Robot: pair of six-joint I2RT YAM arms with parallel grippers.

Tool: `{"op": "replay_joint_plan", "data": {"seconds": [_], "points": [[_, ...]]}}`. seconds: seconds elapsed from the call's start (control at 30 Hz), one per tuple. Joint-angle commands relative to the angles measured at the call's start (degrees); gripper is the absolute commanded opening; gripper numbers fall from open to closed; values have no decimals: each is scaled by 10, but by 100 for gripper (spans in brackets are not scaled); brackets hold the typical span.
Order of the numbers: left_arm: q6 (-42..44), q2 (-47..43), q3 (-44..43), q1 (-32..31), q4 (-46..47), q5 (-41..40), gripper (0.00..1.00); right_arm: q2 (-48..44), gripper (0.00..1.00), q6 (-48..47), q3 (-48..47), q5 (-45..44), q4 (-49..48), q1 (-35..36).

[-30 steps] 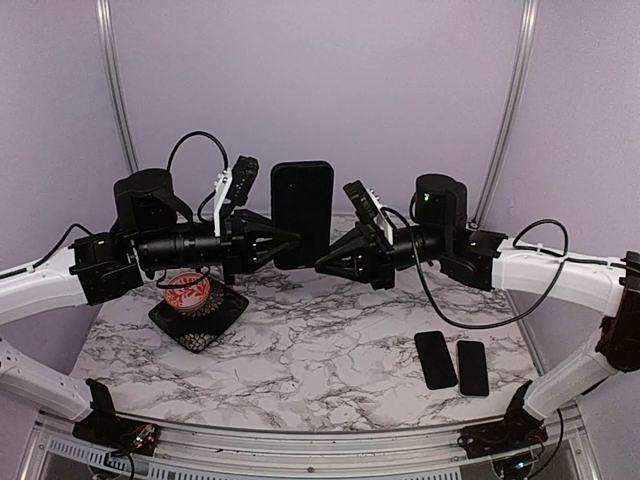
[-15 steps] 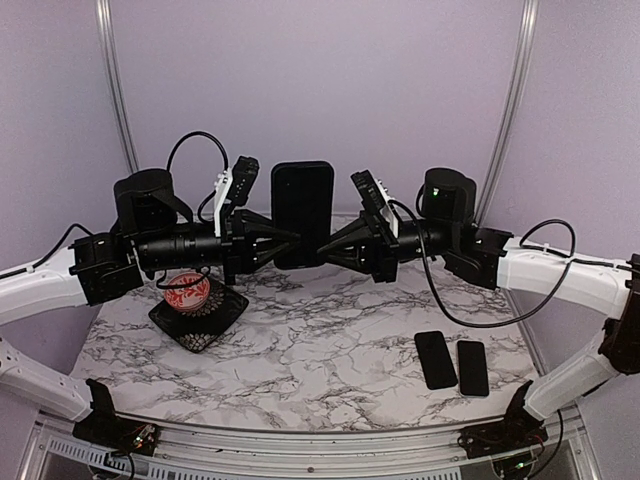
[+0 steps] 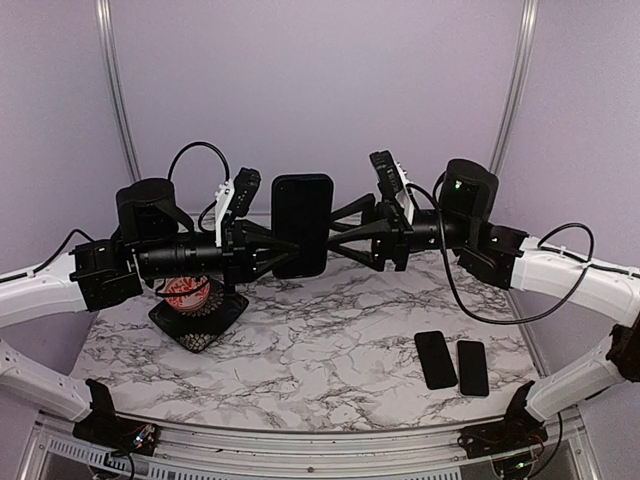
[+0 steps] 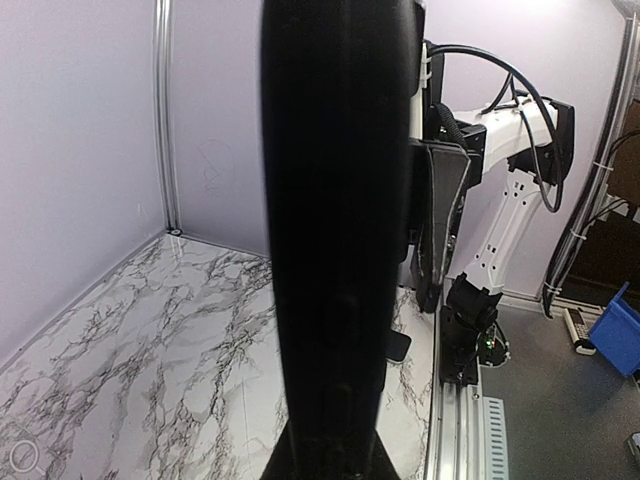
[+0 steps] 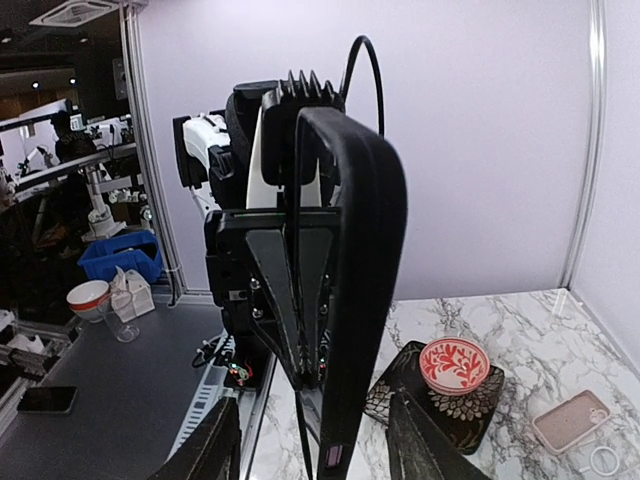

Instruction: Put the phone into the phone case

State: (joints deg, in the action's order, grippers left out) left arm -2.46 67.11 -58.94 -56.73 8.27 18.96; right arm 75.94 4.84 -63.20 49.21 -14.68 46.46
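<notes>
A: Where is the phone (image 3: 302, 225)?
B: Upright in the air above the tabletop (image 3: 320, 345), between both arms. The left gripper (image 3: 290, 245) is clamped narrow on the edge facing it.
A: The right gripper (image 3: 336, 231)?
B: Jaws spread, straddling the opposite edge. Whether they touch it, I can't tell.

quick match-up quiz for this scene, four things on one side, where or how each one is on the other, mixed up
Things:
1. black phone case
2. red and white bowl
3. two black phones
4. right gripper

Place or state:
a. lying flat on the right side of the table
b. open, fingers at the case's right edge
c. held upright in the air by the left gripper
d. sitting on a black dish at the left

Pairs: 1-c, 2-d, 3-a, 4-b
</notes>
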Motion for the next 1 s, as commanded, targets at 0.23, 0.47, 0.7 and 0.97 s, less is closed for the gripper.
{"op": "replay_joint_plan", "data": {"seconds": [0.23, 0.47, 0.7, 0.97], "points": [[2, -6, -13, -8, 32, 1, 0, 32, 12, 49, -19, 18, -48, 6], [-22, 17, -21, -8, 17, -112, 92, 39, 0, 94, -52, 3, 22, -50], [-64, 136, -136, 56, -209, -317, 99, 60, 0, 75, -50, -40, 348, -291], [-115, 226, -175, 141, -232, -247, 99, 158, 0, -3, -11, -36, 419, -429]]}}
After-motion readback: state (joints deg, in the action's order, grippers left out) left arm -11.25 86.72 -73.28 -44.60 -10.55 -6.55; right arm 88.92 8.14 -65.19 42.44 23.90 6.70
